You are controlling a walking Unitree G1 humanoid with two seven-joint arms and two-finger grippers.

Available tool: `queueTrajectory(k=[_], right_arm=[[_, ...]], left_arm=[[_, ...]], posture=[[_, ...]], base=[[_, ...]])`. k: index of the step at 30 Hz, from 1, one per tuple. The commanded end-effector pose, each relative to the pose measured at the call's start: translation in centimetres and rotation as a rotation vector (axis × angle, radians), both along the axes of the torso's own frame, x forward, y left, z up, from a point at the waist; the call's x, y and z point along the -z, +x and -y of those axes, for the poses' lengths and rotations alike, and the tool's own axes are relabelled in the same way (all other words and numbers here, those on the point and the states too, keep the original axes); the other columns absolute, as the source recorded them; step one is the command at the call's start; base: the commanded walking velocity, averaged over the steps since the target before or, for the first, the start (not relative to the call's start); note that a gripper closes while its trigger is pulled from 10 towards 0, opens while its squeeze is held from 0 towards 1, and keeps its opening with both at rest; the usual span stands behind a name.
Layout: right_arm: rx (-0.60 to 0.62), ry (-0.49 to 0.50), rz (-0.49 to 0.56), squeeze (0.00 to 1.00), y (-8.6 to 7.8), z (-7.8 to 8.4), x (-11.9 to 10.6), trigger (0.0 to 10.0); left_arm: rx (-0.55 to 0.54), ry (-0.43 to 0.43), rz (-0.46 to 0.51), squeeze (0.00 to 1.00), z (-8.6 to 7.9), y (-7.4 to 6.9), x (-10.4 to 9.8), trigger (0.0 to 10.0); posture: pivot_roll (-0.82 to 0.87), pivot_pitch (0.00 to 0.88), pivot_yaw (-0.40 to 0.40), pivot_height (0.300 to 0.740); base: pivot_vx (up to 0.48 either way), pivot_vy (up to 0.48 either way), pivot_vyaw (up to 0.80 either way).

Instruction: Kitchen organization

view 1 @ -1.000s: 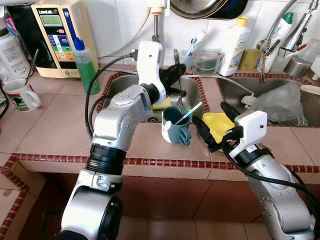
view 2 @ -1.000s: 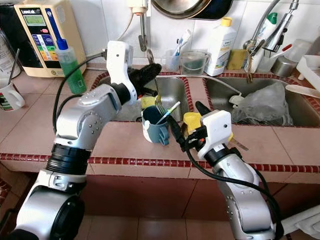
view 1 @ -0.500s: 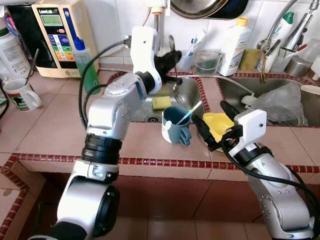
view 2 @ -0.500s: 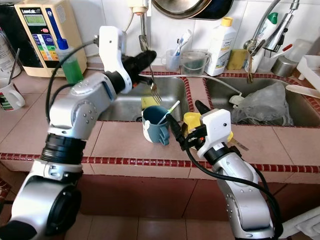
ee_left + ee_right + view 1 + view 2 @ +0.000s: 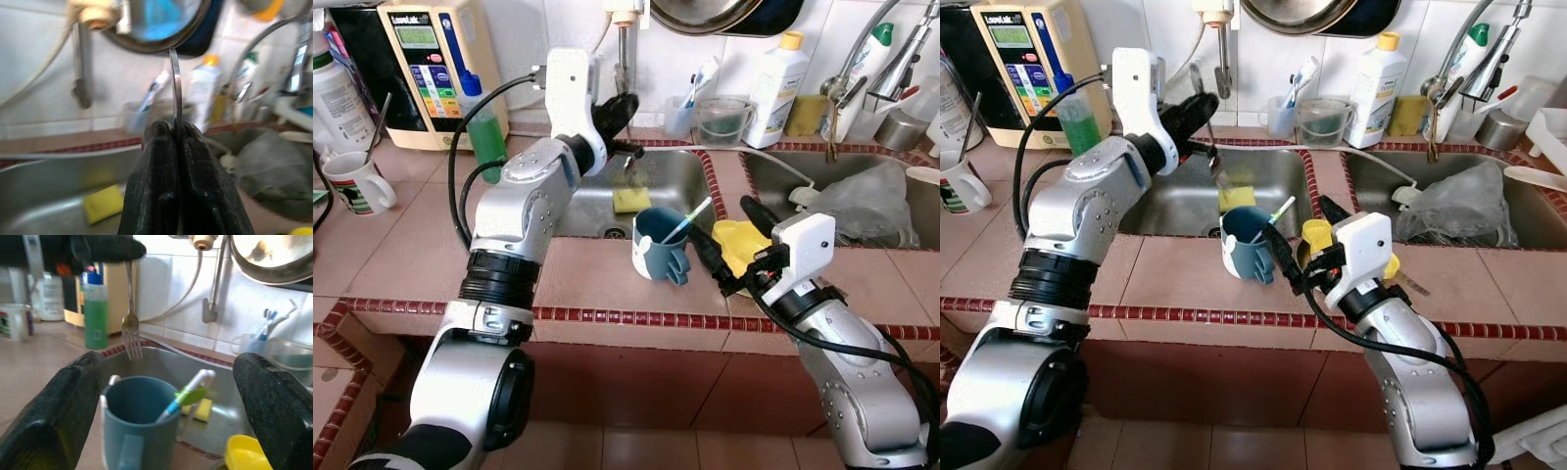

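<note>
Right wrist view: left gripper (image 5: 105,248) pinches 1 fork (image 5: 130,328) above the blue cup (image 5: 138,423); right gripper (image 5: 168,421), spread, flanks it. Carry the fork level, tines down.

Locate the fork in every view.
Left eye view: fork hanging from the left hand, over the sink.
Right eye view: fork, blurred, just above the yellow sponge.
Left wrist view: fork handle rising from shut fingers.
Right wrist view: fork, tines down, beyond the blue cup.
Shared landmark: the yellow sponge.
</note>
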State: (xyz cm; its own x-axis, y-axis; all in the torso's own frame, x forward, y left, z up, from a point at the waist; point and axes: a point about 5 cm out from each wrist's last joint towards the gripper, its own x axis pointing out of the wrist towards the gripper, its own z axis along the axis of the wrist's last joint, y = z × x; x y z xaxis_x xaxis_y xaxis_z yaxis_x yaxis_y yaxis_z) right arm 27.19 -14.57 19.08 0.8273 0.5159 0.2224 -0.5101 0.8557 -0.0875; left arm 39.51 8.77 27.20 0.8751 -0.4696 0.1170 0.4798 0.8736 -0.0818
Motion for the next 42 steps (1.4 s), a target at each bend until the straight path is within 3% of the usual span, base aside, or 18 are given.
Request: queueTrajectory(k=[1,9,18,25,33,42], right_arm=[[-0.009,0.02,0.019,0.0,-0.3,0.0,-0.8,10.0],[-0.014,-0.013,-0.018,0.0,-1.6,0.5,-0.1,10.0],[0.062,-0.001,-0.025,0.0,-3.0,1.8,-0.5,10.0],[0.127,0.009,-0.006,0.0,-3.9,2.7,-1.1,10.0],[0.169,0.022,0.008,0.0,-4.5,3.3,-1.9,10.0],[0.168,0.047,0.01,0.0,-5.0,2.9,-2.3,10.0]], left_arm=[[-0.031,0.035,0.046,0.0,-0.2,0.3,-0.9,10.0],[-0.102,0.113,0.024,0.0,-0.9,1.7,0.5,10.0],[-0.102,0.158,0.021,0.0,-0.5,2.4,1.3,10.0],[-0.1,0.118,0.047,0.0,0.1,2.5,0.6,10.0],[-0.079,0.128,0.06,0.0,0.3,2.7,0.0,10.0],[-0.066,0.109,-0.001,0.0,0.0,2.8,0.6,10.0]], posture=[[-0.09,0.0,0.017,0.74],[-0.13,0.0,0.037,0.74],[-0.2,0.0,0.078,0.74],[-0.24,0.0,0.1,0.74],[-0.26,0.0,0.111,0.74],[-0.26,0.003,0.121,0.74]], base=[[0.0,0.0,0.0],[0.0,0.0,0.0],[0.0,0.0,0.0],[0.0,0.0,0.0],[0.0,0.0,0.0],[0.0,0.0,0.0]])
